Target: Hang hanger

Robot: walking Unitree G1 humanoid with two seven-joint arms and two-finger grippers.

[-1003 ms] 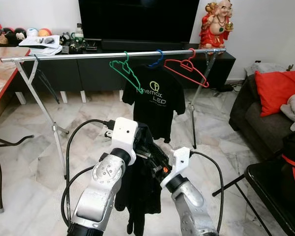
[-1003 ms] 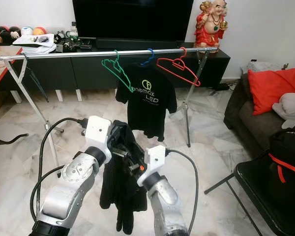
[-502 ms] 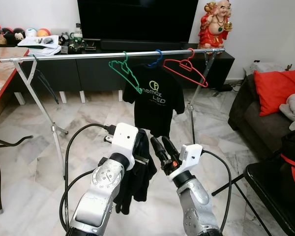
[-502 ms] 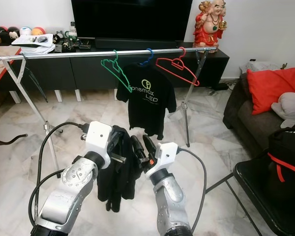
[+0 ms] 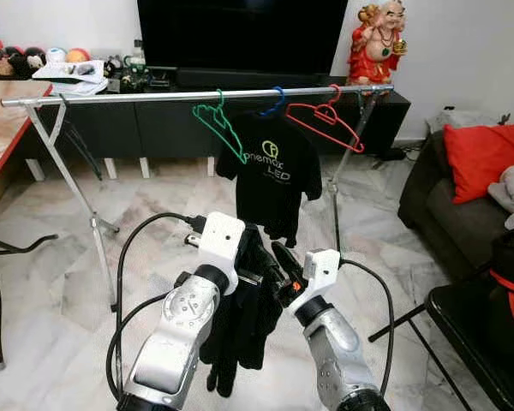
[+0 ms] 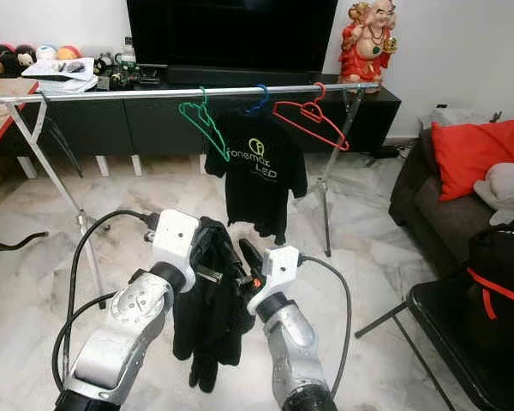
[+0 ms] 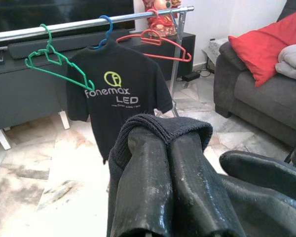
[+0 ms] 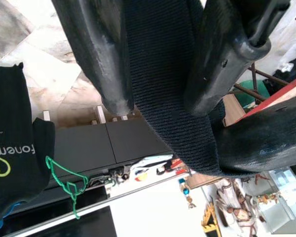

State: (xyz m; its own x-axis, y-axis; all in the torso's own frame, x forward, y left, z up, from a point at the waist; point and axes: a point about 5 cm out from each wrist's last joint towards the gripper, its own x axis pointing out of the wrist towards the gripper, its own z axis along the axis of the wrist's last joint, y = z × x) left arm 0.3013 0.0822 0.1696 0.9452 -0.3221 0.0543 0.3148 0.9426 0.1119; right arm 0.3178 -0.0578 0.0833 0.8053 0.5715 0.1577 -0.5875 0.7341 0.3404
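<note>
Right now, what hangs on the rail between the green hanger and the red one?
In the eye views, a black T-shirt on a blue hanger hangs between the green hanger and red hanger.

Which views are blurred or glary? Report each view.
Left eye view: sharp, even daylight, soft glare on the marble floor. Left wrist view: black fingers blurred up close, black T-shirt sharp. Right wrist view: dark garment and fingers soft.

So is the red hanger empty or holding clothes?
Empty: the red hanger hangs bare on the rail, beside the black shirt.
</note>
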